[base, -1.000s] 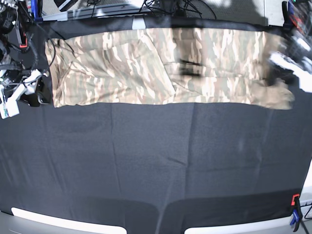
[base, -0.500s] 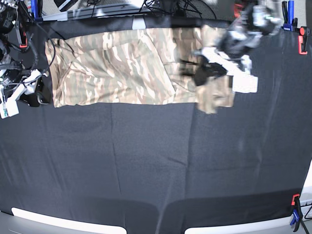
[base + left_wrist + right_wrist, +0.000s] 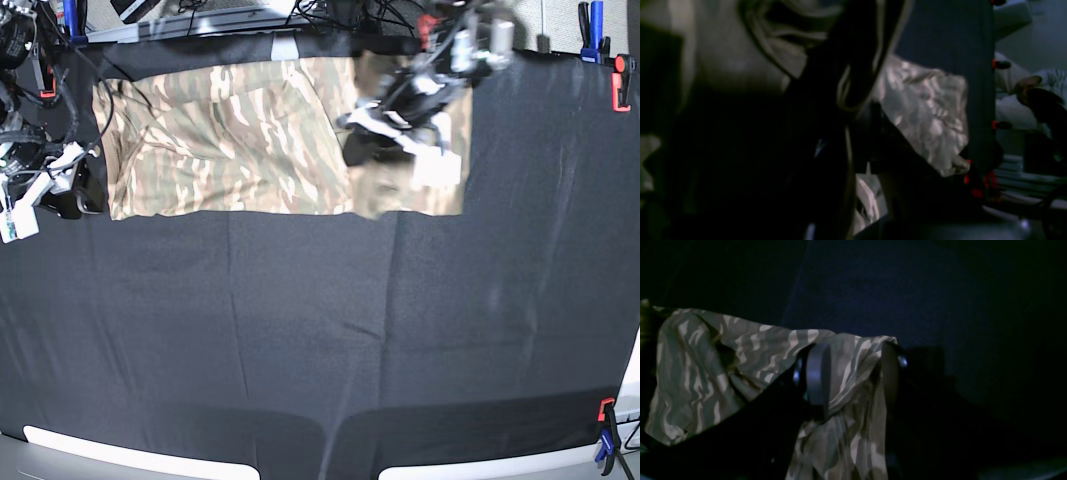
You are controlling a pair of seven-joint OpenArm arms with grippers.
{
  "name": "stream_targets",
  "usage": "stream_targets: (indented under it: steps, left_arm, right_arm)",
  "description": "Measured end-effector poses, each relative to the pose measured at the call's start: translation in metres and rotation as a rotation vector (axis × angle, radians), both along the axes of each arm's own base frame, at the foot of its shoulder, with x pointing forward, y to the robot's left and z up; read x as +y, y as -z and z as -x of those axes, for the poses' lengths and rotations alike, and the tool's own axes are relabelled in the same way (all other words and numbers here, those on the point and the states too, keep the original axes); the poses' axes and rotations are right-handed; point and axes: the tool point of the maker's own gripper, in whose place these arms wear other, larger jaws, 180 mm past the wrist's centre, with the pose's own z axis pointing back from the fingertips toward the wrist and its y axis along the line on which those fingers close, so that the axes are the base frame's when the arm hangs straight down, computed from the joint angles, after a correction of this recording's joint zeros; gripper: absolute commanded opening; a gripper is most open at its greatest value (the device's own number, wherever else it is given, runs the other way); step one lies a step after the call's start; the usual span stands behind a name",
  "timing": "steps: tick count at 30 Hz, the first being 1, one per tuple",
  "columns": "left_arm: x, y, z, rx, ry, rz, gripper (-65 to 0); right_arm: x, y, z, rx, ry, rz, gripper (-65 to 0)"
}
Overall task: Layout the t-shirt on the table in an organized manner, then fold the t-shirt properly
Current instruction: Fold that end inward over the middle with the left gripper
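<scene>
The black worktop (image 3: 320,340) held the camouflage t-shirt (image 3: 230,140) along its far edge. The right fingers (image 3: 853,373) pinched the shirt's corner. The blurry left fingers (image 3: 385,135) hung over the shirt; their grip was unclear.

Base view looks down over the whole table (image 3: 300,340); both wrist views (close, dim) share the t-shirt (image 3: 230,140).

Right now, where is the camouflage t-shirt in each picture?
Base: the t-shirt lies across the far side of the table.
Left wrist: pale bunched folds at centre right, dim.
Right wrist: left and centre, draped between the right hand's fingers.
Shared landmark: the table's black cloth.
</scene>
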Motion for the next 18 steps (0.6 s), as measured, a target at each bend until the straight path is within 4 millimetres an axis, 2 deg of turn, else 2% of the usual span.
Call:
stream_targets:
  steps: [2, 4, 6, 11, 12, 15, 16, 18]
  left_arm:
    - [-0.018, -0.01, -0.002, -0.049, 0.052, 0.062, -37.5]
    - [-0.034, -0.036, -0.005, -0.143, 0.121, 0.156, -31.7]
    - [-0.042, -0.054, -0.006, -0.208, 0.173, 0.217, -31.7]
    - [-0.044, -0.059, -0.013, -0.242, 0.22, 0.185, -31.7]
    - [-0.047, -0.062, -0.012, -0.26, 0.251, 0.182, -31.7]
    - [-0.049, -0.07, -0.017, -0.298, 0.291, 0.165, -31.7]
    - [-0.047, -0.073, -0.019, -0.319, 0.301, 0.143, -31.7]
    - [-0.038, -0.075, -0.024, -0.361, 0.327, 0.06, -31.7]
  right_arm:
    - [0.0, 0.0, 0.0, 0.0, 0.0, 0.0, -40.8]
    - [-0.001, 0.002, 0.002, 0.014, 0.0, 0.005, -40.8]
    - [-0.001, 0.005, 0.004, 0.036, -0.001, 0.013, -40.8]
    - [-0.003, 0.011, 0.009, 0.077, -0.002, 0.028, -40.7]
    - [-0.003, 0.012, 0.009, 0.078, -0.002, 0.029, -39.1]
    - [-0.004, 0.015, 0.012, 0.101, -0.002, 0.038, -27.6]
    - [-0.005, 0.016, 0.012, 0.104, -0.001, 0.034, -25.6]
    - [-0.006, 0.02, 0.013, 0.113, 0.008, 0.01, -25.3]
